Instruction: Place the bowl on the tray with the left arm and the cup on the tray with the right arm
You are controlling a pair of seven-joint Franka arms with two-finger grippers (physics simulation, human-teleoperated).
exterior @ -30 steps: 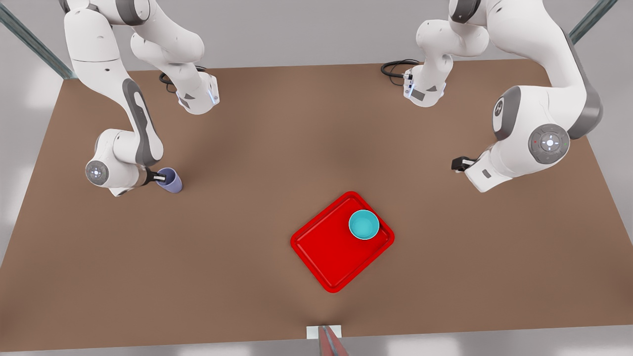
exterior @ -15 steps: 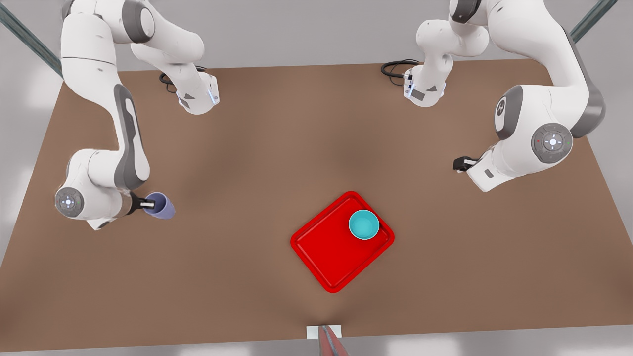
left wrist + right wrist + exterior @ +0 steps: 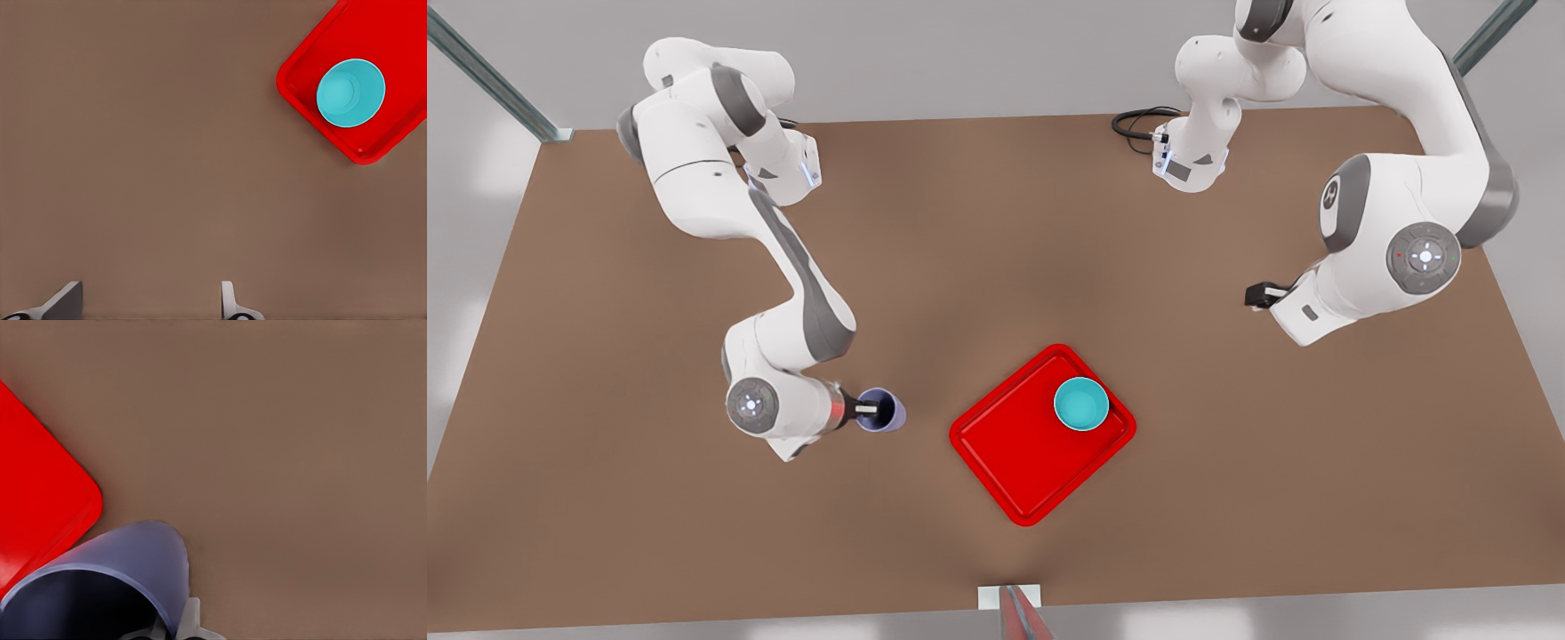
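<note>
Since the earlier frames, we see the right arm [image 3: 783, 267] has swung the cup from the front view's far left to a spot just beside the tray, while the left arm and the bowl have stayed where they were.

We count one table [image 3: 605, 498], brown, carrying everything. We count two arms: the right one reaches in from the front view's left, and the left arm [image 3: 1396, 213] waits at the front view's right, well apart from the tray.

We count one tray [image 3: 1014, 453], red, lying diagonally, its long axis running from the front view's lower left to upper right. In the right wrist view a rounded corner of it [image 3: 40, 500] sits near the cup.

We count one bowl [image 3: 1081, 404], teal, upright with its mouth facing up, resting inside the tray at the corner toward the front view's right; the left wrist view shows it there too [image 3: 351, 93].

We count one cup [image 3: 882, 411], lavender, off the tray and just beside its left corner, its mouth toward the overhead camera. The right gripper [image 3: 869, 410] is clamped on its rim, one finger inside the mouth, as the right wrist view shows at the cup [image 3: 127, 580].

The left gripper [image 3: 1258, 294] has its fingers [image 3: 228, 301] spread wide apart, holding nothing.
</note>
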